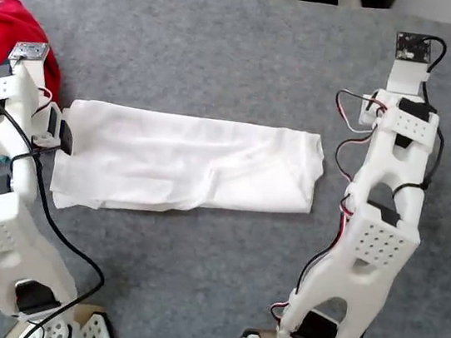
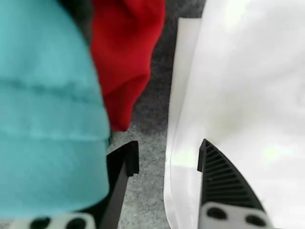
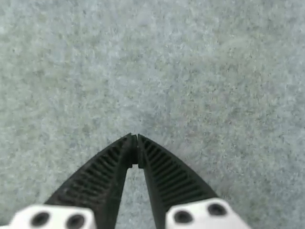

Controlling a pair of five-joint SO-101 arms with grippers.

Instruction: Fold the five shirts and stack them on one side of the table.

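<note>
Adjoining red shirt (image 2: 126,57), teal shirt (image 2: 47,105)

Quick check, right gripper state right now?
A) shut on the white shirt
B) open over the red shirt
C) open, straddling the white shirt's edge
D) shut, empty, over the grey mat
D: the right gripper has its tips touching with nothing between them, over the grey mat; the white shirt lies off to its side.
</note>
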